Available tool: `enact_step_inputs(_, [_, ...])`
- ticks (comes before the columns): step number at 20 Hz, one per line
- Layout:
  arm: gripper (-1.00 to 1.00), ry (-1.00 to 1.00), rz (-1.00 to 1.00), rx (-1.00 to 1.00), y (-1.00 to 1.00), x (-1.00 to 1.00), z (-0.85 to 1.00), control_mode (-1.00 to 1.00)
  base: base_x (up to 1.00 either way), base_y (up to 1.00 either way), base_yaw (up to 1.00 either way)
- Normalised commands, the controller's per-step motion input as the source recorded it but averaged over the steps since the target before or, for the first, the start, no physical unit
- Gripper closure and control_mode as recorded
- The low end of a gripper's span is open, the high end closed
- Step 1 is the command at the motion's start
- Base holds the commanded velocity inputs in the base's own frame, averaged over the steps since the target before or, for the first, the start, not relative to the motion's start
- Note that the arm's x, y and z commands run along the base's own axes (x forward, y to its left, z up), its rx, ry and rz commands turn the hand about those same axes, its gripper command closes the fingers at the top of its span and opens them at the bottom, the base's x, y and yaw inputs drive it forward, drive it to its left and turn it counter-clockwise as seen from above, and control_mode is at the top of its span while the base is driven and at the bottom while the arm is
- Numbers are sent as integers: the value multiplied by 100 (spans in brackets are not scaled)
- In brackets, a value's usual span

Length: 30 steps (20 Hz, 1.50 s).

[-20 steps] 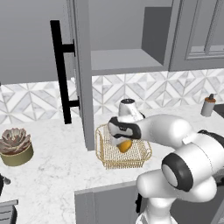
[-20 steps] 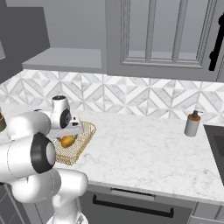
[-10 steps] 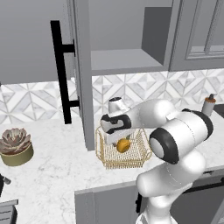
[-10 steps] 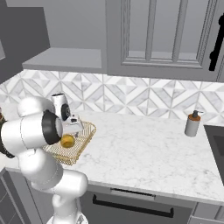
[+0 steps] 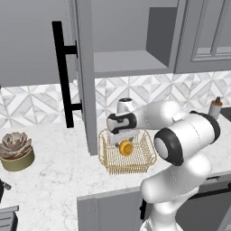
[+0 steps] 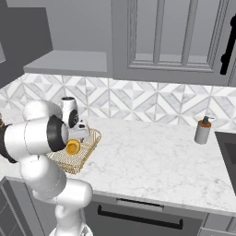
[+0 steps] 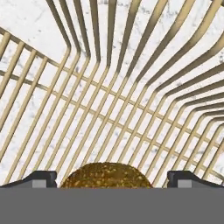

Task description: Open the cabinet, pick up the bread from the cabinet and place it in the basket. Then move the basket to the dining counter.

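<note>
The bread (image 5: 126,147) lay on the wire floor of the basket (image 5: 113,163), loose and in one piece, which suggested the placing step of the task was done: the bun needed to be inside before the basket could be carried. In the hand view the bread (image 7: 106,175) showed as a brown dome between the two dark tips, with clear wire on either side of it, so the jaws were spread wide and touched nothing. The gripper (image 5: 122,135) hung just above the bun, pointing down into the basket, a posture that fitted a release, since the jaws stood apart and the bun rested on the wires by its own weight. In the right base view the bread (image 6: 72,147) sat near the middle of the basket (image 6: 87,150), beside the gripper (image 6: 77,137). The basket stood on the marble desk (image 5: 54,180) directly below the cabinet (image 5: 131,67), whose door (image 5: 83,76) with its black handle (image 5: 63,74) stood swung out to the left, leaving the shelf bare; that spot probably kept the carry from shelf to basket short. A succulent (image 5: 15,146) sat well apart to the left, and a soap bottle (image 6: 203,130) far off to the right. What seemed left was to grasp the basket's rim and take it to the dining counter.
</note>
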Motion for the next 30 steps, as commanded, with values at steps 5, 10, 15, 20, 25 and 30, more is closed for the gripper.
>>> enact_step_inputs(5, [-100, -33, 0, 10, -15, -62, 26, -100, 0, 0, 0])
enact_step_inputs(10, [-100, -18, -1, 1, -1, -26, 63, -100, 0, 0, 0])
enact_step_inputs(15, [-100, -1, -14, 0, -32, -5, 55, -100, 0, 0, 0])
enact_step_inputs(20, [-100, 1, -31, 9, -70, -4, 21, -100, 0, 0, 0])
enact_step_inputs(25, [-100, 2, -19, 32, -46, -4, 9, -100, 0, 0, 0])
enact_step_inputs(30, [-100, 6, -2, 29, -24, -2, 0, -100, 0, 0, 0])
